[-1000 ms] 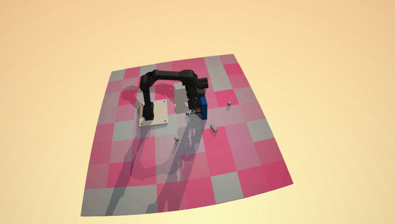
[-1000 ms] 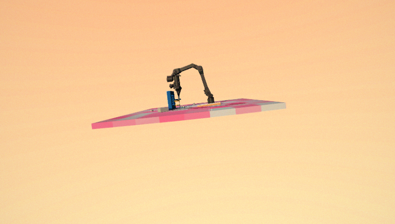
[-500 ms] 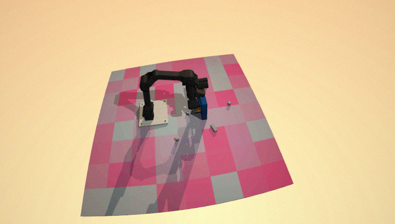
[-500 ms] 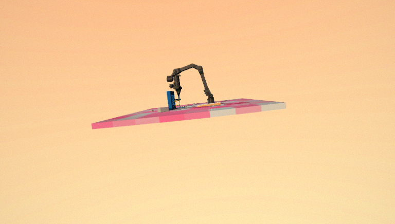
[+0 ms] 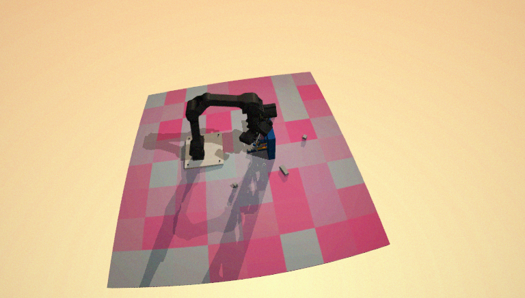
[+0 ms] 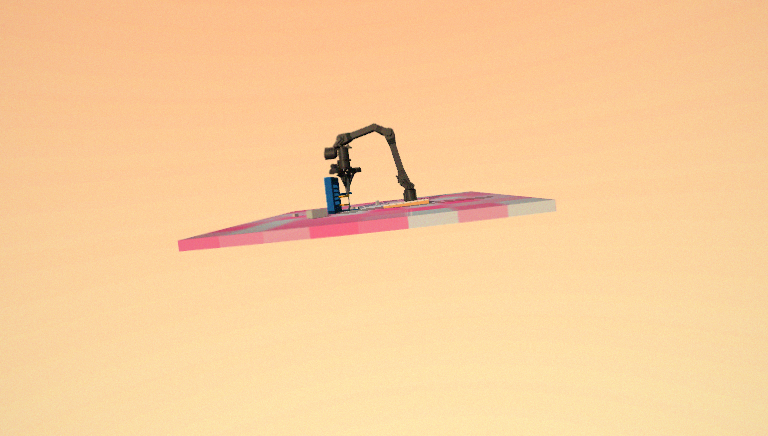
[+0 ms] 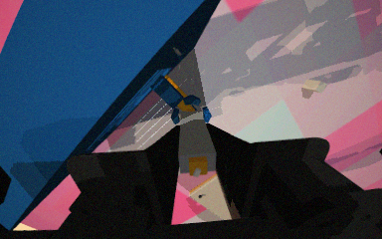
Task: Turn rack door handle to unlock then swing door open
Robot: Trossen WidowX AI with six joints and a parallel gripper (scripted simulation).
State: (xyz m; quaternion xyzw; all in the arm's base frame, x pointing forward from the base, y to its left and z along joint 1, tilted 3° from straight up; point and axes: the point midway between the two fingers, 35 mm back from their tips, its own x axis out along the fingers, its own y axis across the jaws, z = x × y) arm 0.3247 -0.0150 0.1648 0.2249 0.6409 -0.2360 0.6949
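The rack's upright blue body (image 5: pixel 271 145) (image 6: pixel 331 196) (image 7: pixel 99 50) stands on the table. Orange and blue fittings (image 5: pixel 262 147) (image 7: pixel 186 102) stick out from its arm side. My gripper (image 6: pixel 347 192) (image 7: pixel 192 128) points down just beside the rack. Its fingers are nearly together, shut on the narrow grey upright handle (image 7: pixel 197 141). In the wrist view the rack's edge runs diagonally across the finger line, so gripper and rack are turned relative to each other. The arm hides part of the rack in the top view. The door's own angle and the handle's exact turn cannot be made out.
Small grey blocks lie on the patchwork table (image 5: pixel 301 260): one block (image 5: pixel 284 170) near the rack, one (image 5: pixel 304 137) behind it and one (image 5: pixel 234 185) on the front side. The arm's pale base plate (image 5: pixel 210 155) (image 6: pixel 407 203) is across from the rack.
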